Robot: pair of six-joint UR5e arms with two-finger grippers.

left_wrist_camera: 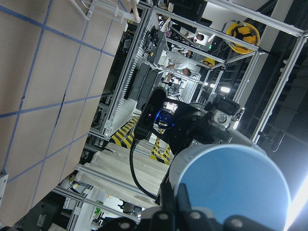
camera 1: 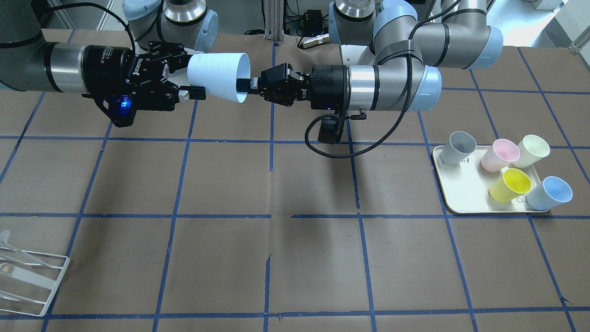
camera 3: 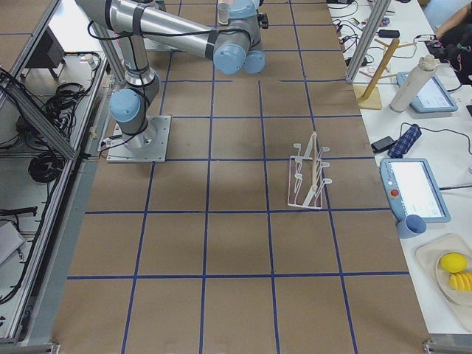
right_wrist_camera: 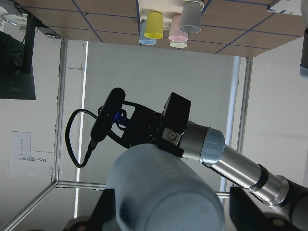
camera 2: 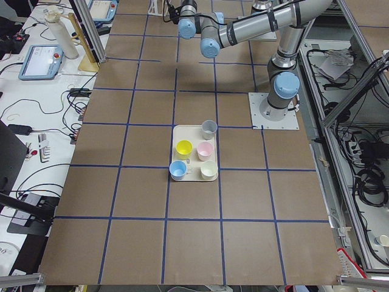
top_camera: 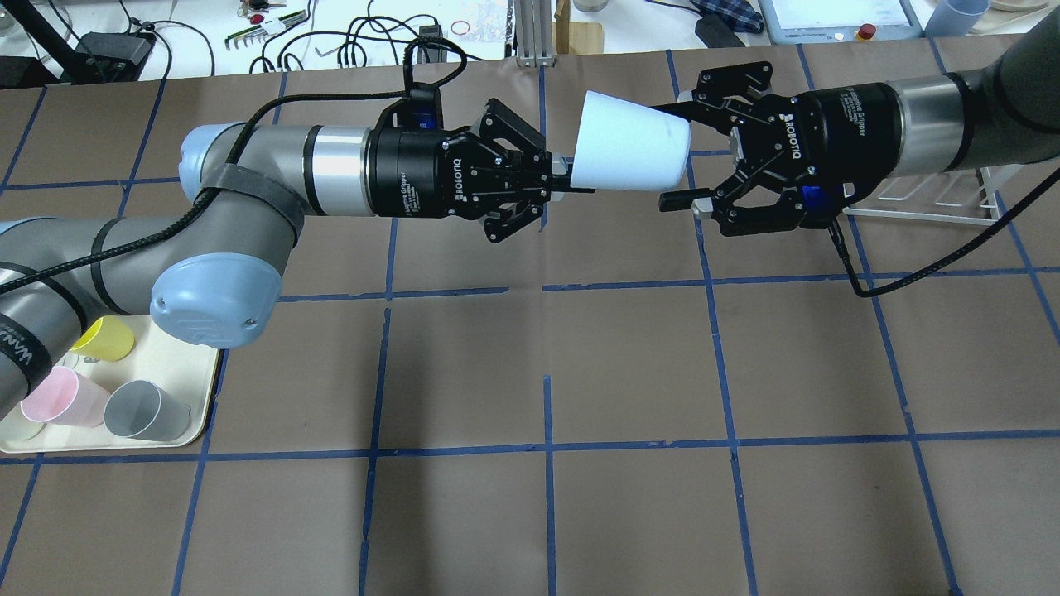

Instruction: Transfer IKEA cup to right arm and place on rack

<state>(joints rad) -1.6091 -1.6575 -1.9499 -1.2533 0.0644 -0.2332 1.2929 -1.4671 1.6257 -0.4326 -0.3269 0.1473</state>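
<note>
Pale blue cup (top_camera: 629, 141) hanging aloft, midway between left and right edges of bench (top_camera: 629, 372), long axis lying level. Left pincer (top_camera: 573, 175) pinching its rim; right pincer (top_camera: 669, 153) gaping wide, straddling narrow base, not yet gripping.

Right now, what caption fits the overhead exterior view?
Mid-air handover: left claw pinches the rim of the IKEA cup while the open right claw straddles its base.

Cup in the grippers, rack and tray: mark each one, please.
cup (top_camera: 633, 147): overhead view, its side wall.
rack (camera 3: 308, 174): right-side view, its upright prongs.
tray (camera 1: 465, 191): front-facing view, its bare floor.
</note>
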